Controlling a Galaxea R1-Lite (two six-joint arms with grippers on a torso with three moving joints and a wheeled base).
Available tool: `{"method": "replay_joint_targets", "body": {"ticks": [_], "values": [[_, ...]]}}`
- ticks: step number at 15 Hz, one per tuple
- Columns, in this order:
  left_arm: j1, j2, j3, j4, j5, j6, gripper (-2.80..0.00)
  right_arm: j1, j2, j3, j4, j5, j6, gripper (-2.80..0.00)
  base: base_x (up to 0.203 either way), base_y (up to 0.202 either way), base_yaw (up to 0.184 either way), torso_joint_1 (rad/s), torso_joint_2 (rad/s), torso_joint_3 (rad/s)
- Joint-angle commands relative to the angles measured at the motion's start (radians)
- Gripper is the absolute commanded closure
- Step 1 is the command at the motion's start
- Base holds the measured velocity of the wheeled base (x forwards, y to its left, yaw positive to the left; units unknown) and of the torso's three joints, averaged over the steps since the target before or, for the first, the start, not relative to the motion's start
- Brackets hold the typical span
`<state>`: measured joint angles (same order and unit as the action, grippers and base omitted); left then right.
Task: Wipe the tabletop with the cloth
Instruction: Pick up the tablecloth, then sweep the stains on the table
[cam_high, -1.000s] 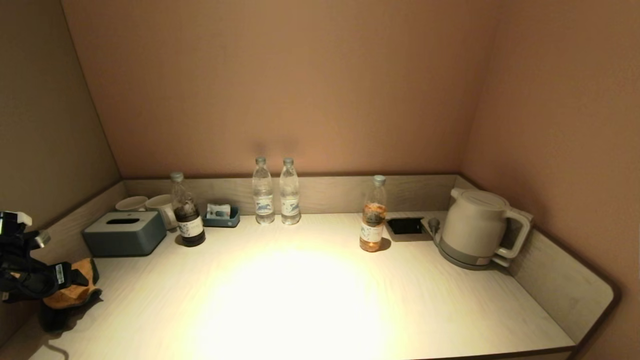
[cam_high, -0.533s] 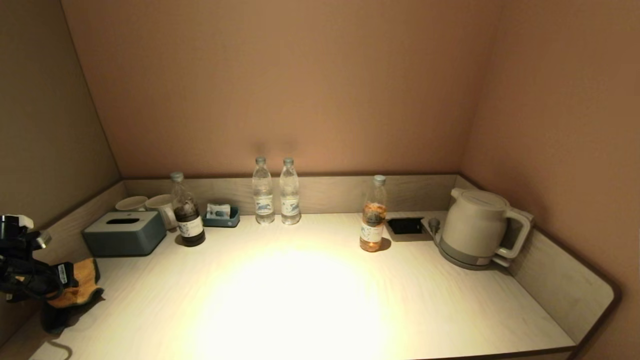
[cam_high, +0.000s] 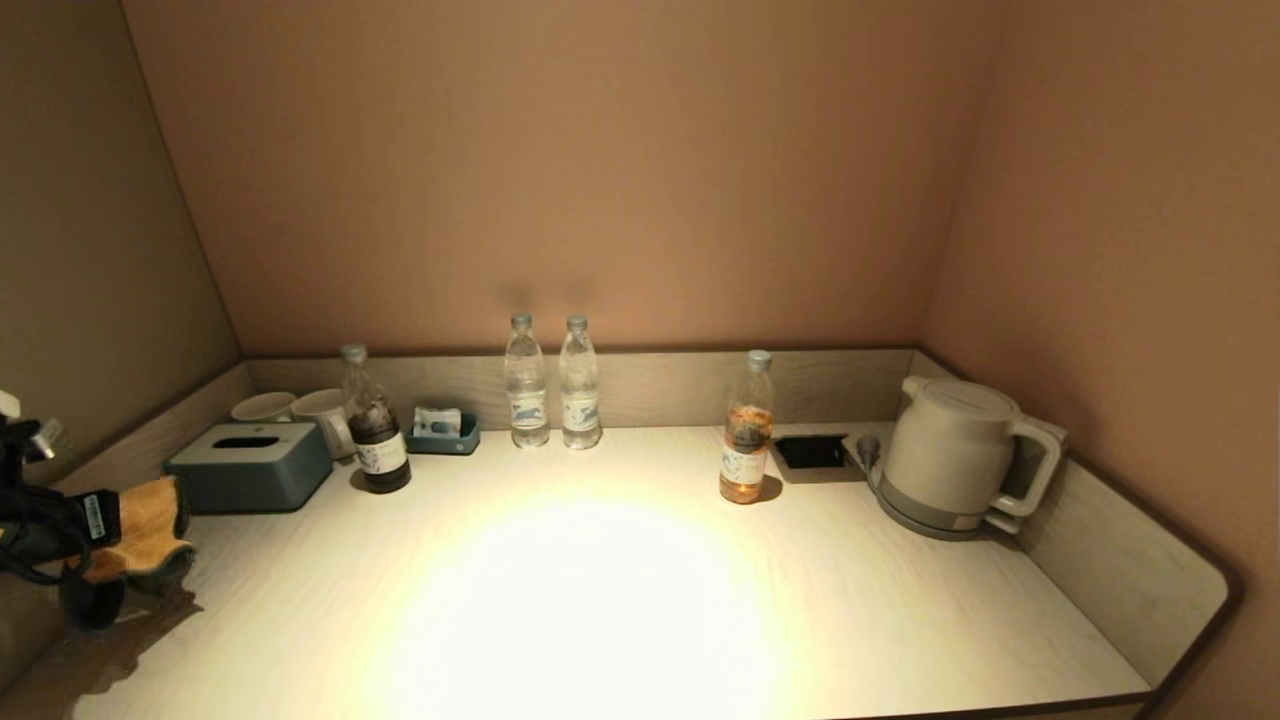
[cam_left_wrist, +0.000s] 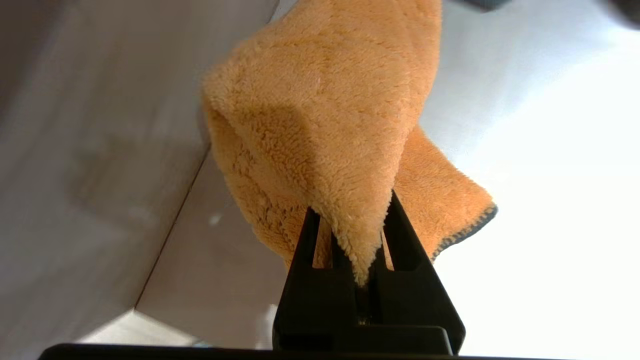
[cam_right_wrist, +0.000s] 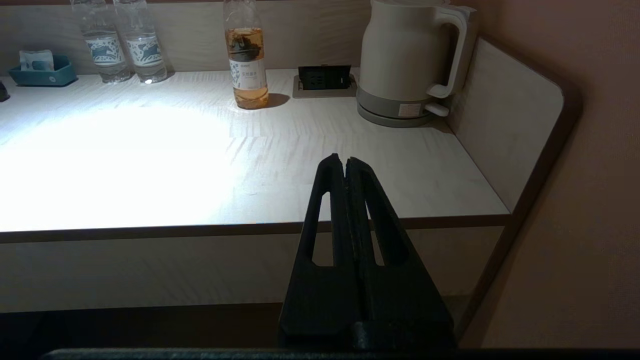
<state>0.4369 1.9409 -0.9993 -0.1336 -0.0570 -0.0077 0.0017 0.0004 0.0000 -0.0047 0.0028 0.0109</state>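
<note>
The cloth (cam_high: 140, 525) is orange plush with a dark edge. My left gripper (cam_high: 105, 520) is shut on it at the table's far left, well above the pale wooden tabletop (cam_high: 620, 590), in front of the tissue box. In the left wrist view the cloth (cam_left_wrist: 325, 125) hangs bunched from the left gripper (cam_left_wrist: 356, 210), its lower fold near the tabletop (cam_left_wrist: 540, 200). My right gripper (cam_right_wrist: 346, 161) is shut and empty, parked in front of the table's front edge, and does not show in the head view.
Along the back stand a grey tissue box (cam_high: 250, 467), two cups (cam_high: 300, 408), a dark bottle (cam_high: 375, 425), a small blue tray (cam_high: 445, 432), two water bottles (cam_high: 552, 385), a tea bottle (cam_high: 747, 430), a socket plate (cam_high: 812, 452) and a white kettle (cam_high: 955, 455). Raised side panels border the table.
My left gripper has closed on the cloth and lifted it a little; a dark shadow now lies on the table below it. The right arm has not moved.
</note>
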Motion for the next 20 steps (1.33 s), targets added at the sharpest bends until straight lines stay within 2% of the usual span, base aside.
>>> {"method": "replay_joint_targets", "body": {"ticks": [1, 3, 5, 7, 11, 12, 14, 16, 18, 20], "values": [[-0.046, -0.205, 0.052, 0.007, -0.007, -0.002, 0.0, 0.0, 0.0, 0.0, -0.001, 0.0, 0.0, 0.0, 0.0, 0.0, 0.0, 0.0, 0.0, 0.0], [-0.118, -0.346, 0.096, 0.012, -0.036, -0.003, 0.0, 0.0, 0.0, 0.0, 0.0, 0.0, 0.0, 0.0, 0.0, 0.0, 0.0, 0.0, 0.0, 0.0], [-0.228, -0.46, 0.136, 0.016, -0.064, -0.004, 0.0, 0.0, 0.0, 0.0, 0.0, 0.0, 0.0, 0.0, 0.0, 0.0, 0.0, 0.0, 0.0, 0.0], [-0.317, -0.518, 0.171, 0.007, -0.084, -0.003, 0.0, 0.0, 0.0, 0.0, 0.0, 0.0, 0.0, 0.0, 0.0, 0.0, 0.0, 0.0, 0.0, 0.0], [-0.569, -0.532, 0.186, -0.002, -0.19, 0.004, 0.0, 0.0, 0.0, 0.0, 0.0, 0.0, 0.0, 0.0, 0.0, 0.0, 0.0, 0.0, 0.0, 0.0], [-0.6, -0.509, 0.183, -0.002, -0.212, 0.021, 0.0, 0.0, 0.0, 0.0, -0.001, 0.0, 0.0, 0.0, 0.0, 0.0, 0.0, 0.0, 0.0, 0.0], [-0.651, -0.42, 0.166, -0.004, -0.266, 0.116, 0.0, 0.001, 0.0, 0.0, -0.001, 0.0, 0.0, 0.0, 0.0, 0.0, 0.0, 0.0, 0.0, 0.0], [-0.694, -0.333, 0.141, -0.004, -0.288, 0.153, 0.0, 0.0, 0.0, 0.0, 0.0, 0.0, 0.0, 0.0, 0.0, 0.0, 0.0, 0.0, 0.0, 0.0], [-0.706, -0.29, 0.109, -0.011, -0.291, 0.158, 0.0, 0.0, 0.0, 0.0, 0.0, 0.0, 0.0, 0.0, 0.0, 0.0, 0.0, 0.0, 0.0, 0.0], [-0.709, -0.134, 0.052, -0.05, -0.286, 0.136, 0.0, 0.0, 0.0, 0.0, 0.0, 0.0, 0.0, 0.0, 0.0, 0.0, 0.0, 0.0, 0.0, 0.0]]}}
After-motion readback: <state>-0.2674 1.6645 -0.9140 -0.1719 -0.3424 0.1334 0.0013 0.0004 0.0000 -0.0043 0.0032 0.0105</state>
